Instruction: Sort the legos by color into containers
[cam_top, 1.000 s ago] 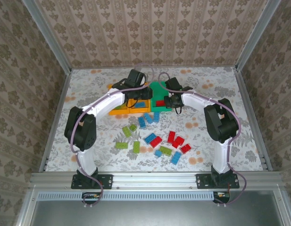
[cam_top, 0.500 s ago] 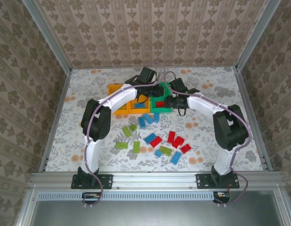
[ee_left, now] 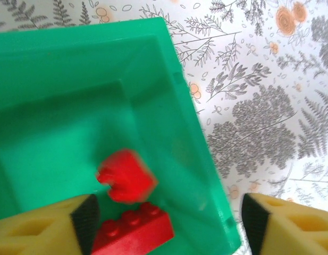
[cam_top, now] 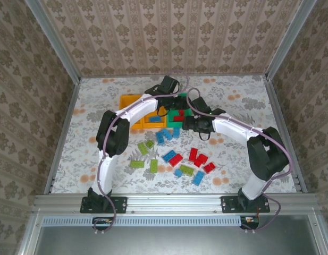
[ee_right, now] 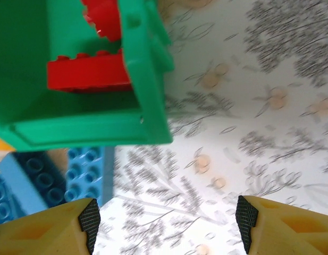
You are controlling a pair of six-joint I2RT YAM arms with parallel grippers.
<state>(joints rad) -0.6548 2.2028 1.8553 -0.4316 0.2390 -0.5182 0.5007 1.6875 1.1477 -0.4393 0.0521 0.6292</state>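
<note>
1. While the left gripper [ee_left: 169,226] is hanging over the green bin [ee_left: 73,69], its jaws are standing wide apart and gripping nothing. A blurred red brick [ee_left: 125,176] is sitting, or perhaps falling, inside the bin beside a sharper red one [ee_left: 134,232].
2. The right gripper [ee_right: 166,226] is also gaping empty, hovering over the table [ee_right: 270,133] just beside the bin's corner.
3. Step in hand, as I am judging it: reds are going into the green bin. To do it well:
   - Keep the release well inside the walls.
   - Lift straight up before swinging away, so the fingers are not clipping the rim.
   - Move one arm at a time, since the two wrists are crowding each other there.
4. The next pick is probably calling for an outlying loose red [cam_top: 198,156], closing across its short sides.
5. Views:
   - The top view is giving the layout: two orange bins [cam_top: 129,102] left of the green one, and loose lime bricks [cam_top: 142,149] lying between the arms.
   - The left wrist view is giving the bin floor, which the arms are covering from above.
   - The right wrist view is giving blue bricks [ee_right: 78,170] lying just outside the bin's wall.
</note>
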